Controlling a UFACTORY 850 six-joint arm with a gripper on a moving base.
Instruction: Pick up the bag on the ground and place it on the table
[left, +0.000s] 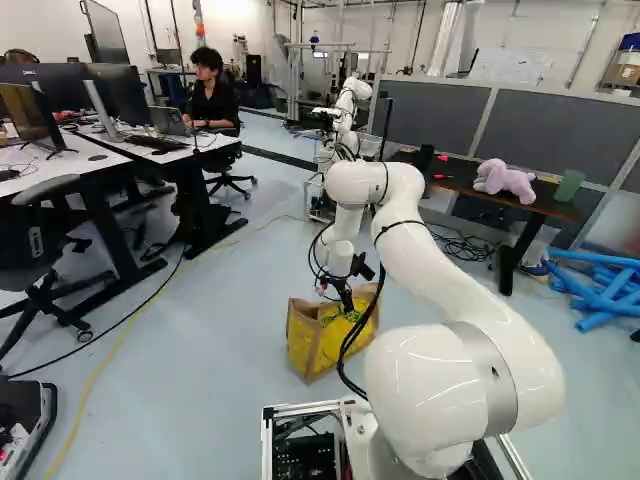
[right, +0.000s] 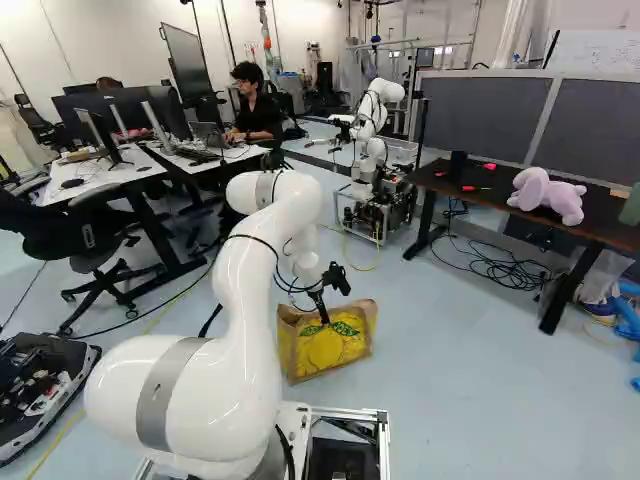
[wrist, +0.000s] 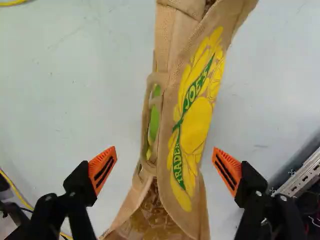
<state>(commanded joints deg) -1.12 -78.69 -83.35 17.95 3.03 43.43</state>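
Lower the wide-spread hand (wrist: 165, 159) straight down over the bag (wrist: 195, 120) on the floor (wrist: 75, 100), with orange pads (wrist: 229, 169) to either side of the bag; squeeze the rim (wrist: 176, 82) firmly before lifting.

Bag (right: 328, 350) on floor (right: 480, 380), table (right: 500, 206) to its right, plush toy (right: 545, 193) atop

Over there, a pink plush toy (left: 505, 180) is lying beside a green container (left: 569, 186), blue tubes (left: 595, 258) are lying heaped, and another robot (right: 372, 112) is standing.
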